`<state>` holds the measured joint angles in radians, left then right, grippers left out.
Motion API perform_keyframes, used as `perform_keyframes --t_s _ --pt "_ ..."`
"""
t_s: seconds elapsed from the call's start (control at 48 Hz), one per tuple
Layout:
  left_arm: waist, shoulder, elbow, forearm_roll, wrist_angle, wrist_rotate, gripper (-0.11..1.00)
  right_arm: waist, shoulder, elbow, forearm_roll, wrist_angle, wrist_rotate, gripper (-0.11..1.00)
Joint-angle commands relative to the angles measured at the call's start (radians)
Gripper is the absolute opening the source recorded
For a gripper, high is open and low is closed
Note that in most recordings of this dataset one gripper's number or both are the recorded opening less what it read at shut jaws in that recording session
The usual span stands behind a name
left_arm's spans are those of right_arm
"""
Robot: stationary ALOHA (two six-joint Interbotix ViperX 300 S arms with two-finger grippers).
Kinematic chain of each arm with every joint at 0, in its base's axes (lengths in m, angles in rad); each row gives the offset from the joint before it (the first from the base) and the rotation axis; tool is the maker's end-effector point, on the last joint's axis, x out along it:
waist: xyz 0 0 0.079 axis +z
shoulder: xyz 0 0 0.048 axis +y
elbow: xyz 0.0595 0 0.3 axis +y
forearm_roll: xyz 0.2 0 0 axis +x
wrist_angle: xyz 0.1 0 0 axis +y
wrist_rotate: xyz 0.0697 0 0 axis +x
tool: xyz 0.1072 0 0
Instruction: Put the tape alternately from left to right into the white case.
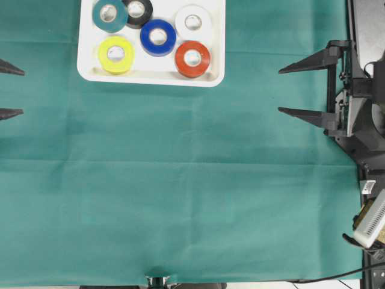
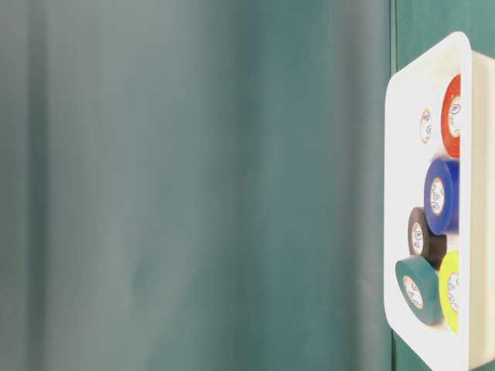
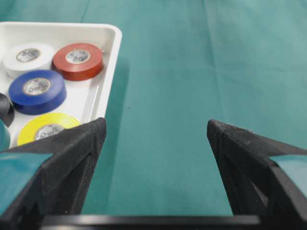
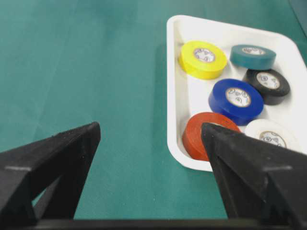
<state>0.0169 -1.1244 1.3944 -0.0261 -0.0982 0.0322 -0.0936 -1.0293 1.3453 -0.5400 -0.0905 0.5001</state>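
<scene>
The white case (image 1: pixel 151 77) lies at the top of the green cloth, with several rolls of tape flat inside it: teal (image 1: pixel 109 15), black (image 1: pixel 138 10), white (image 1: pixel 193 23), blue (image 1: pixel 158 37), yellow (image 1: pixel 116 55) and red (image 1: pixel 192 58). My left gripper (image 1: pixel 23 91) rests open at the far left edge, well clear of the case, nothing between its fingers (image 3: pixel 76 153). My right gripper (image 1: pixel 280 91) hangs open at the right, apart from the case and empty. The right wrist view shows the case (image 4: pixel 173 96) ahead on the right.
The green cloth (image 1: pixel 180 192) covers the whole table, with creases across it. The right arm's black frame (image 1: pixel 355 102) and cables stand along the right edge. A small black fitting (image 1: pixel 157 282) sits at the front edge.
</scene>
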Motion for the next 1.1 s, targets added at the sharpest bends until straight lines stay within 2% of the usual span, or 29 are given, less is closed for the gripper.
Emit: perform_keyframes --t_s 0.0,1.0,1.083 --pt "0.003 0.006 -0.011 0.003 -0.005 0.002 0.91 -0.002 -0.012 -0.003 0.003 -0.011 0.002 0.75" --pt "-0.005 0.006 0.015 0.005 -0.005 0.003 0.91 -0.002 -0.025 0.067 0.003 -0.083 0.003 0.75" --pt "-0.006 0.006 0.015 0.005 -0.005 0.018 0.91 -0.002 -0.025 0.071 0.003 -0.083 0.003 0.75"
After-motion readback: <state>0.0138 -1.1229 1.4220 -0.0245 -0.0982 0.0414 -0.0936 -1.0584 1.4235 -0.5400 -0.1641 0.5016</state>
